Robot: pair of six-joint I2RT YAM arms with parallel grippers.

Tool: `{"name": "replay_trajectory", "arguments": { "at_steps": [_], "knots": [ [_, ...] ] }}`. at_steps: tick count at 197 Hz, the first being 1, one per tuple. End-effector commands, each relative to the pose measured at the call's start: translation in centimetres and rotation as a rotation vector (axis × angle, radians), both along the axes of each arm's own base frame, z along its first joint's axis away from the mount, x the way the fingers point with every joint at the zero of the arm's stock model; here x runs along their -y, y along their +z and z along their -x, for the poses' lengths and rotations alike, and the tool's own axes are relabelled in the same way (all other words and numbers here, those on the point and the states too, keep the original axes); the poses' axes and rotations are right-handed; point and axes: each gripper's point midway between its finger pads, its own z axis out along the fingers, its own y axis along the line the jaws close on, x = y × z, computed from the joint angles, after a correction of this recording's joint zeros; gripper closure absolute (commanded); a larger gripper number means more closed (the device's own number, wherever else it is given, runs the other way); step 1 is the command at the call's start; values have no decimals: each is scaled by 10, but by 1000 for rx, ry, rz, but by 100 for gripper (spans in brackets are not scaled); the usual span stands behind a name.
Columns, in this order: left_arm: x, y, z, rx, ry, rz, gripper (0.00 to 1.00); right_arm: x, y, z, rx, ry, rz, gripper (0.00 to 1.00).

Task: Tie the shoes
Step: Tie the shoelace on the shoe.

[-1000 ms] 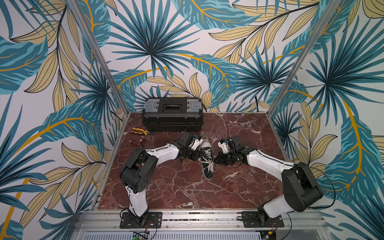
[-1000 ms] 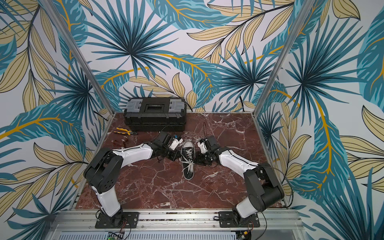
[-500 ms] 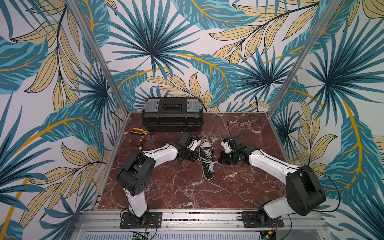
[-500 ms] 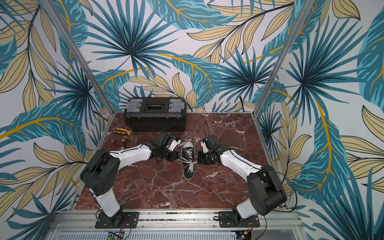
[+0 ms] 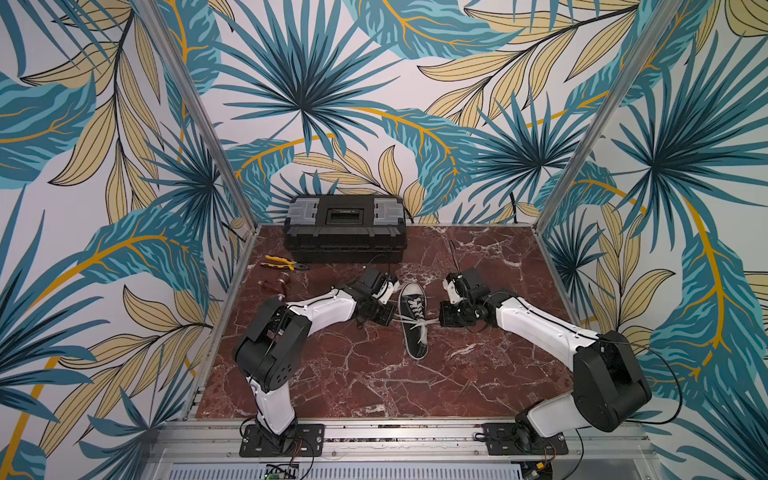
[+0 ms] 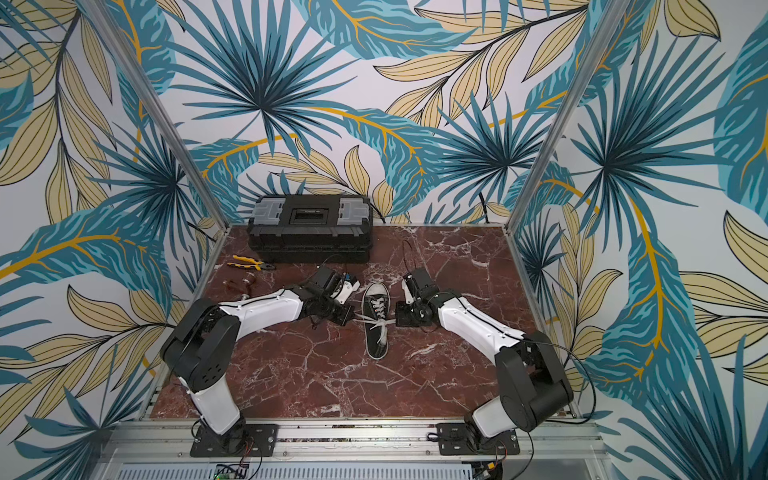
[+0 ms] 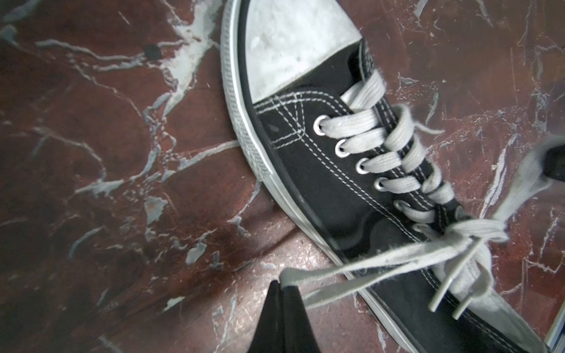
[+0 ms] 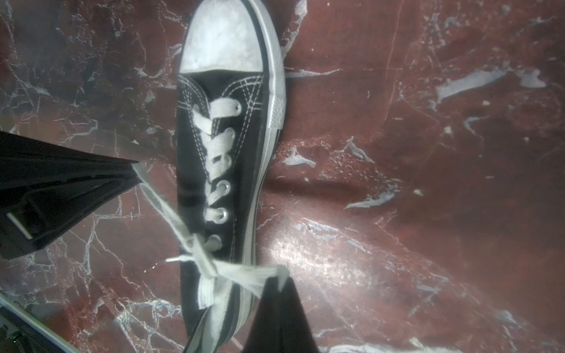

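Observation:
A black sneaker [image 5: 413, 322] [image 6: 376, 322] with a white toe cap lies mid-table, toe toward the back wall. Its white laces cross in a knot [image 7: 458, 235] [image 8: 198, 253] over the tongue. Left of the shoe, my left gripper [image 5: 390, 318] [image 6: 352, 319] [image 7: 281, 284] is shut on a lace loop [image 7: 351, 269]. My right gripper [image 5: 440, 321] [image 6: 397, 321] [image 8: 279, 278] sits to the shoe's right, shut on the other lace loop [image 8: 250, 275]. Both loops run taut from the knot to the fingertips. Two loose lace ends [image 7: 449, 284] hang over the shoe's opening.
A black toolbox [image 5: 345, 232] [image 6: 309, 230] stands at the back wall. Yellow-handled pliers [image 5: 282, 262] and a small brown object [image 5: 272, 283] lie at the back left. Metal frame posts [image 5: 199, 112] rise at the table's back corners.
Both arms have shifted only slightly, each still holding its lace loop. The loops look pulled a little further out to the sides. The shoe has stayed in place.

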Motion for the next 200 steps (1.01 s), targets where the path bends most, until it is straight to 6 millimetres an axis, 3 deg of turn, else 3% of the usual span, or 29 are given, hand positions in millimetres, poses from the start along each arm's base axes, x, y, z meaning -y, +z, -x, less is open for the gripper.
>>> {"name": "replay_trajectory", "arguments": {
  "at_steps": [1, 52, 101, 131, 147, 168, 200],
  "knots": [
    [-12, -9, 6, -15, 24, -48, 100, 12, -7, 1, -12, -4, 85, 100],
    [-19, -17, 5, -27, 53, -82, 100, 18, -10, -5, -7, -2, 139, 100],
    [-5, -7, 11, -44, 27, 7, 100, -6, -8, -6, -14, 48, 18, 100],
    [-13, 8, 10, 6, 61, 7, 70, -9, -9, -7, -17, 57, 10, 100],
    [-21, 16, 10, 37, 97, -11, 59, -10, -9, -7, -20, 62, 3, 100],
    [-19, 31, 19, 79, 90, 22, 50, -12, -9, -7, -21, 66, -1, 100],
    [9, 44, 45, 96, -13, 59, 46, -13, -9, -7, -21, 72, -7, 100]
  ]
}}
